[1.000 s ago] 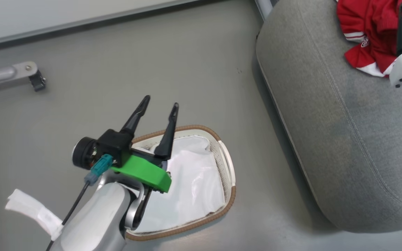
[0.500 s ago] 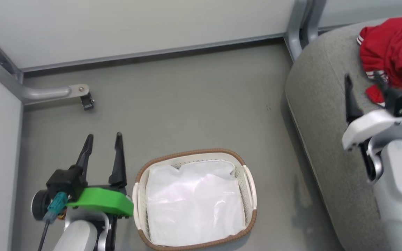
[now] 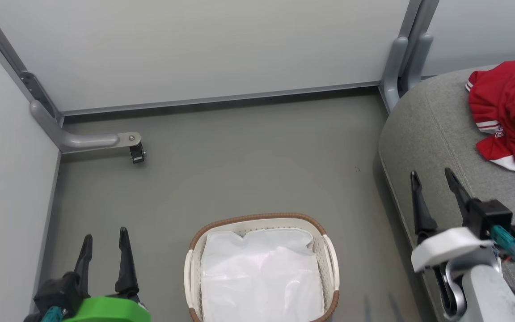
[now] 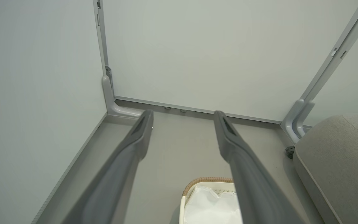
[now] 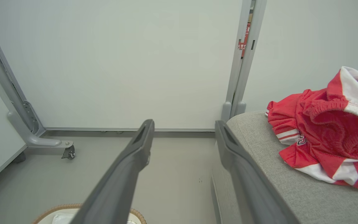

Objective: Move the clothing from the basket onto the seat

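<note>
On the seat point(image 3: 436, 134) the clothing point(image 3: 508, 112) lies heaped, apparently all of it, as the basket point(image 3: 257, 218) carries a white liner point(image 3: 262, 277) alone, so the left end effector point(image 3: 105, 234) and right end effector point(image 3: 431, 172) hang released, empty.

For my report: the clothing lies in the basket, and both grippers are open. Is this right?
No. The head view shows the clothing on the seat; the basket holds a white liner. The left gripper and right gripper are open.

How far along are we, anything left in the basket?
Done: the clothing lies heaped on the seat. The basket holds just its white liner. In hand: nothing; left end effector and right end effector stand open, empty. Left: nothing visible to move.
</note>
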{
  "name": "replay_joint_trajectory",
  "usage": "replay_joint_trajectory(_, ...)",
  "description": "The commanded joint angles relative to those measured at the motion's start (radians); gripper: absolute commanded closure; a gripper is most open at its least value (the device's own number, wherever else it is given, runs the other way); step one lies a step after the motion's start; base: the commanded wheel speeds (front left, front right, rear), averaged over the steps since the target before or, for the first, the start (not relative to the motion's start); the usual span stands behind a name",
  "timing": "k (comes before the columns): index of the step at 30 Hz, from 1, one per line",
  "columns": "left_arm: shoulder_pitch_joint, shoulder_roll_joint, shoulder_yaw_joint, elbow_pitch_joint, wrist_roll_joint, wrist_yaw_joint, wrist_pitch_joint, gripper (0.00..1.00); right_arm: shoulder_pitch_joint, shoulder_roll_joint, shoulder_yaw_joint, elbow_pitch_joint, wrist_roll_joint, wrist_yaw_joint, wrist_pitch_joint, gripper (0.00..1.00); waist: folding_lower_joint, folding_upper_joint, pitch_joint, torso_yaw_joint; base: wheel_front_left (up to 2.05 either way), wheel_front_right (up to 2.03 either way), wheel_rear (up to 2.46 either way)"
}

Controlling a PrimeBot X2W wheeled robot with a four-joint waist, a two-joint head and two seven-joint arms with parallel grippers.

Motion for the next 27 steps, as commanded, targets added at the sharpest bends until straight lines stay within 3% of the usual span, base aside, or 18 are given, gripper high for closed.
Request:
replay_joint_trajectory(1,0.025,-0.008,0.011,-0.003,0.008,-0.008,-0.003,0.0,0.037,-0.004,0.01,-0.024,0.042,-0.001,-0.004,0.0,0.0001,0.0,-0.01,0.006,0.0,0.0,0.0)
replay_joint_trajectory(8,0.073,-0.032,0.04,-0.014,0.035,-0.027,-0.003,0.0,0.152,-0.003,0.05,-0.106,0.12,-0.001,-0.005,0.0,0.0001,0.0,-0.032,0.013,0.0,0.0,0.0)
replay_joint_trajectory(27,0.104,-0.069,0.05,0.019,0.059,-0.059,-0.003,0.0,0.216,-0.003,0.12,-0.075,0.129,-0.001,-0.005,0.0,0.0001,0.0,-0.073,0.014,0.0,0.0,0.0)
